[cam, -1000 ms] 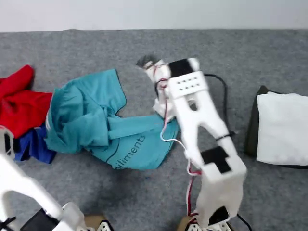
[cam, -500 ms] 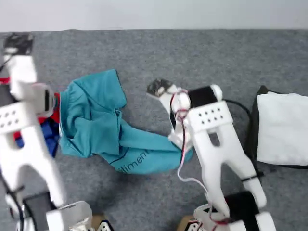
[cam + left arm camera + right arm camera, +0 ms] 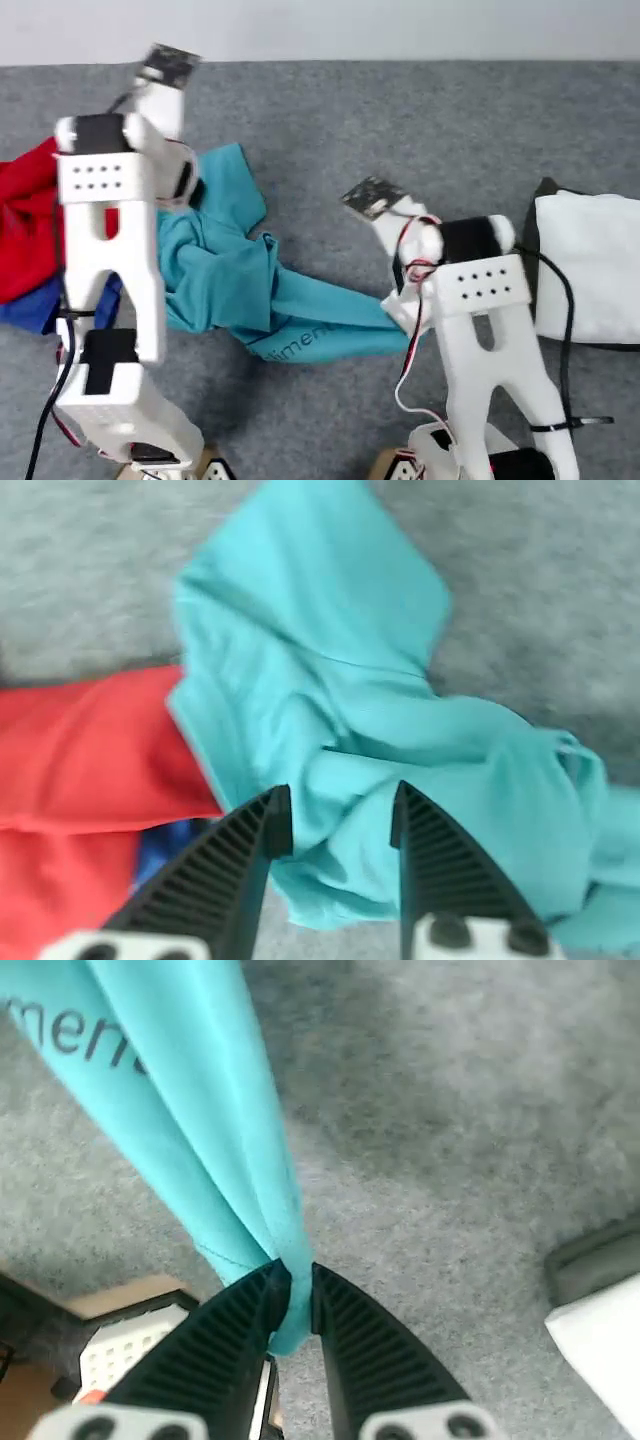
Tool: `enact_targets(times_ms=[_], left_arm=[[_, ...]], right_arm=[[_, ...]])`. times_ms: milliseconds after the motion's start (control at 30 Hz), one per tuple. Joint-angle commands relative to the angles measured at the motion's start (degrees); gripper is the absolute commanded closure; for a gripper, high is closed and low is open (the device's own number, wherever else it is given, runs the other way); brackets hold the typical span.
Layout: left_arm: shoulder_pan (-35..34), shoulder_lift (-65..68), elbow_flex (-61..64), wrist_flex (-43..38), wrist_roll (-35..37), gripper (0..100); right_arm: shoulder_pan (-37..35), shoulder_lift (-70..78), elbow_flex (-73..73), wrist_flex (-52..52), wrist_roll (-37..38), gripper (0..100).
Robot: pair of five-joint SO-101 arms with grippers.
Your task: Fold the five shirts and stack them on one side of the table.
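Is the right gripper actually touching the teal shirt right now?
Touching. The right wrist view shows the right gripper pinched on a bunched edge of the teal shirt, with the cloth clamped between both jaws.

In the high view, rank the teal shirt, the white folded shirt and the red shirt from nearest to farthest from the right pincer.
1. The teal shirt: clamped in the right pincer.
2. The white folded shirt: at the table's right edge.
3. The red shirt: at the far left edge.
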Motion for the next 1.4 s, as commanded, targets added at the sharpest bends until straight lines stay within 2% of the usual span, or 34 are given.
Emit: enact_targets(times_ms=[0,200,367,500,833,933,1067,1200,1367], left_arm=[[5.80,-6.33,7.43,1.76,-2.64,83],[16.18,-14.59,22.29,1.32,-3.52,83],[22.68,-14.51,28.53,-1.49,-3.52,83],[23.56,-11.34,32.13,-5.80,-3.43,83],[23.12,2.11,32.31,-14.59,-3.25,83],[21.01,4.04,31.96,-16.09,-3.25,85],[12.66,1.93,27.21,-14.33,-4.04,98],[5.45,-0.97,20.00,-8.00,-10.55,99],[1.23,-2.46,11.74,-2.64,-12.92,99]], right_arm=[[3.47,-0.22,-0.18,-2.95,0.53,98.8],[5.67,5.41,-0.35,-7.52,0.18,98.8],[5.85,9.10,-0.44,-8.92,0.09,98.8],[5.76,9.98,-0.44,-8.92,0.09,98.8],[5.85,9.80,-0.44,-8.75,0.09,98.8],[6.02,9.80,-0.44,-8.40,0.18,98.8],[10.33,9.98,-1.14,-8.84,0.44,98.8],[15.87,10.42,-3.96,-9.54,0.62,98.8],[17.98,10.42,-5.10,-10.68,4.13,98.8]])
